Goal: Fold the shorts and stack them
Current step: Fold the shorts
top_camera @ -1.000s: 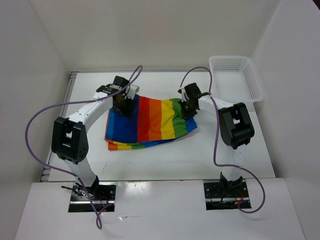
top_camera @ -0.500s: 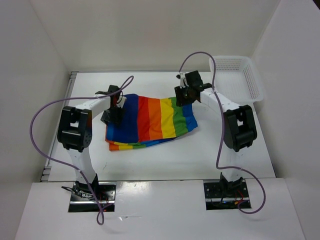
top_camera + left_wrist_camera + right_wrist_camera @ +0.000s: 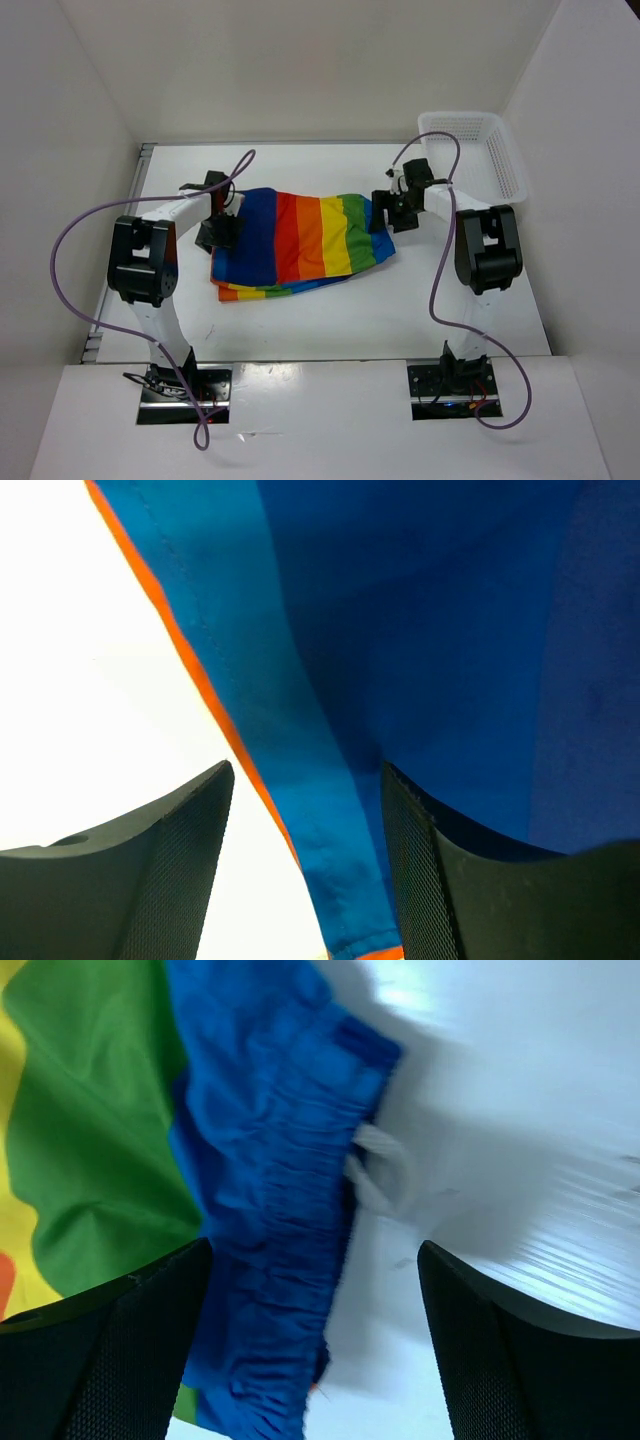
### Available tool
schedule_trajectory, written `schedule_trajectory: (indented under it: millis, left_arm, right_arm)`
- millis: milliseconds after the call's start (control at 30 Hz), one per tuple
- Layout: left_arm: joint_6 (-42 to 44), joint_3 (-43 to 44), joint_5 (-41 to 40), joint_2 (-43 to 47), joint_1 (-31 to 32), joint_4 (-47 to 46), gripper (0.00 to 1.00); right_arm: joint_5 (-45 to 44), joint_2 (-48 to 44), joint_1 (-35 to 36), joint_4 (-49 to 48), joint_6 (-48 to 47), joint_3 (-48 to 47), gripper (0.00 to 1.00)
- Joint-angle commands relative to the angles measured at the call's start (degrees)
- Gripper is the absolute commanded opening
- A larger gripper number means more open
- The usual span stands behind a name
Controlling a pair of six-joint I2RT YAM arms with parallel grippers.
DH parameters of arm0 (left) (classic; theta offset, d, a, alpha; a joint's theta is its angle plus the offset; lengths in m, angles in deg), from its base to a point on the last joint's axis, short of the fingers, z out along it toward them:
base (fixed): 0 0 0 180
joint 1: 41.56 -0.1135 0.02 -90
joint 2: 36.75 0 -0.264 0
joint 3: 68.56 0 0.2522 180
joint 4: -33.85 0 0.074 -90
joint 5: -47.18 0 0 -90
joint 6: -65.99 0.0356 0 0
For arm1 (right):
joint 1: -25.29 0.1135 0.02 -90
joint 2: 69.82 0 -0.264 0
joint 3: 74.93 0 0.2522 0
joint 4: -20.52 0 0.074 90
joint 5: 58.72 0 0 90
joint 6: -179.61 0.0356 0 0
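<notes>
Top external: shorts (image 3: 300, 240) lie doubled over on the table (image 3: 420, 310), left gripper (image 3: 216, 234) open at the blue edge, right gripper (image 3: 384, 214) open above the waistband (image 3: 290, 1210), neither holding fabric; a low finger could snag and drag the fold apart.

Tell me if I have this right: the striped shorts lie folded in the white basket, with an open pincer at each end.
Not quite. The top external view shows the striped shorts lying folded on the table, not in the white basket, which stands apart at the far right. The rest holds: the left pincer and the right pincer are open, one at each end.
</notes>
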Motion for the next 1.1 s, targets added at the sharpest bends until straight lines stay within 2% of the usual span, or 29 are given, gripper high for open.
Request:
schedule_trajectory:
  millis: [0, 167, 267, 300, 333, 433, 467, 533, 567, 700, 867, 933, 1067]
  left_arm:
    - [0.2, -0.4, 1.3, 0.9, -0.4, 1.2, 0.68]
    - [0.2, 0.1, 2.5, -0.1, -0.4, 1.8, 0.68]
    - [0.2, 0.1, 3.0, -0.1, -0.4, 1.8, 0.68]
    - [0.2, 0.1, 3.0, -0.7, -0.9, 1.8, 0.67]
    - [0.2, 0.1, 3.0, -0.7, -0.9, 1.8, 0.67]
    - [0.2, 0.1, 3.0, -1.2, -0.9, 2.3, 0.64]
    - [0.2, 0.1, 3.0, -1.2, -0.9, 2.3, 0.64]
    - [0.2, 0.1, 3.0, -1.2, -0.9, 2.3, 0.64]
    - [0.2, 0.1, 3.0, -1.2, -0.9, 2.3, 0.64]
    - [0.2, 2.8, -1.5, 0.6, -0.9, 3.6, 0.64]
    - [0.2, 17.0, -6.8, 6.7, 2.0, 5.8, 0.72]
    - [0.2, 20.9, -4.5, 7.2, 5.4, 6.5, 0.73]
    - [0.2, 26.3, 7.7, 1.2, 12.3, 8.3, 0.73]
  right_arm:
    - [8.5, 1.7, 1.3, 0.3, -0.6, -0.5, 0.89]
    - [11.1, 3.9, 1.3, 0.3, -0.6, 1.4, 0.86]
    - [10.5, 4.5, 1.3, -0.2, 0.5, 1.4, 0.76]
    - [10.0, 4.5, 1.3, -0.2, 1.2, 2.0, 0.7]
    - [10.0, 5.0, 1.3, -0.2, 1.7, 2.5, 0.56]
    - [10.0, 5.0, 1.3, -1.4, 4.1, 3.1, 0.31]
    - [10.0, 5.0, 1.3, -1.4, 4.8, 3.6, 0.17]
    - [8.3, 3.9, 1.3, -1.9, 5.6, 3.6, 0.04]
    - [7.8, 3.9, 1.3, -1.9, 5.6, 3.6, 0.0]
    - [6.6, 2.2, 1.3, -1.9, 5.6, 2.3, 0.0]
    - [6.6, -0.8, 1.3, -1.9, 6.8, 1.8, 0.0]
    - [6.6, -1.6, 1.3, -1.9, 6.8, 2.3, 0.0]
    - [4.2, -4.1, 1.3, -1.9, 6.2, 2.9, 0.0]
